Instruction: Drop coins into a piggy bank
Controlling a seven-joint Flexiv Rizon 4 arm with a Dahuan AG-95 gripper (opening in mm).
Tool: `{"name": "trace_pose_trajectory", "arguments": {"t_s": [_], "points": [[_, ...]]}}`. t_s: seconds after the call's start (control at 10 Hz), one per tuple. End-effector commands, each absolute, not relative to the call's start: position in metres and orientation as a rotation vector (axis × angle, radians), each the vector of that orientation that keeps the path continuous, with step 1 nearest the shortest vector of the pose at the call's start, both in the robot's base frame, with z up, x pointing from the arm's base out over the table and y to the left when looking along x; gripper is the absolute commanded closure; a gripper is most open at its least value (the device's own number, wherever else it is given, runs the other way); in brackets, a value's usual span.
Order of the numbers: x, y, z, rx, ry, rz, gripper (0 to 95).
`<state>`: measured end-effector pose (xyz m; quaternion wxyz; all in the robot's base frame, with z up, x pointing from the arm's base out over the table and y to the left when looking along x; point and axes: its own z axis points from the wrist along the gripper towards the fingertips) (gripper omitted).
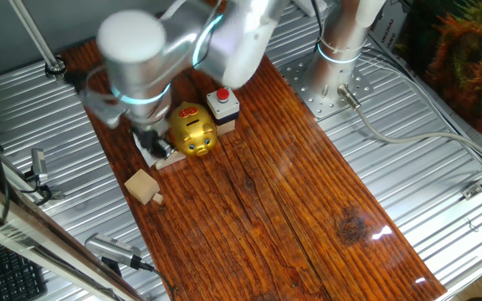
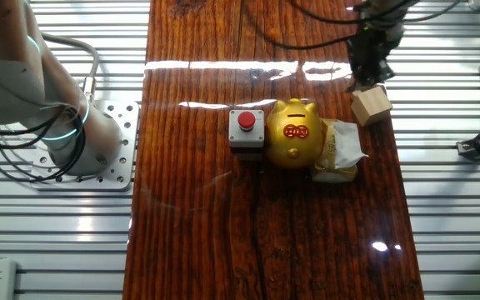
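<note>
Look at the other fixed view and go from left to right. First you see the white box with a red button (image 2: 247, 129) on the brown wooden table (image 2: 207, 242). The gold piggy bank (image 2: 296, 133) sits right beside it, touching or nearly touching. It stands near the middle of the table, with red marks on its back. A crumpled pale wrapper (image 2: 338, 152) lies against the pig's other side. Next comes the light wooden block (image 2: 371, 106), near the table's right edge.

The gripper (image 2: 367, 77) hangs just beside the block, a little behind it. It is dark and blurry, so you cannot tell if its jaws are spread or pinched.

The pig is packed in on both sides. You have lots of bare table in front of the pig. Ridged metal (image 2: 457, 217) lies past both long edges.
</note>
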<state>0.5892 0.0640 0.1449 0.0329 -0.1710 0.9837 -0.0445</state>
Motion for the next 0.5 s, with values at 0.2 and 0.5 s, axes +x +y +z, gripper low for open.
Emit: {"name": "trace_pose_trajectory", "arguments": {"t_s": [0.2, 0.5], "points": [[0.569, 0.037, 0.165, -0.431, 3.05, -0.133, 95.0], [0.545, 0.019, 0.177, -0.357, 3.061, -0.128, 95.0]]}}
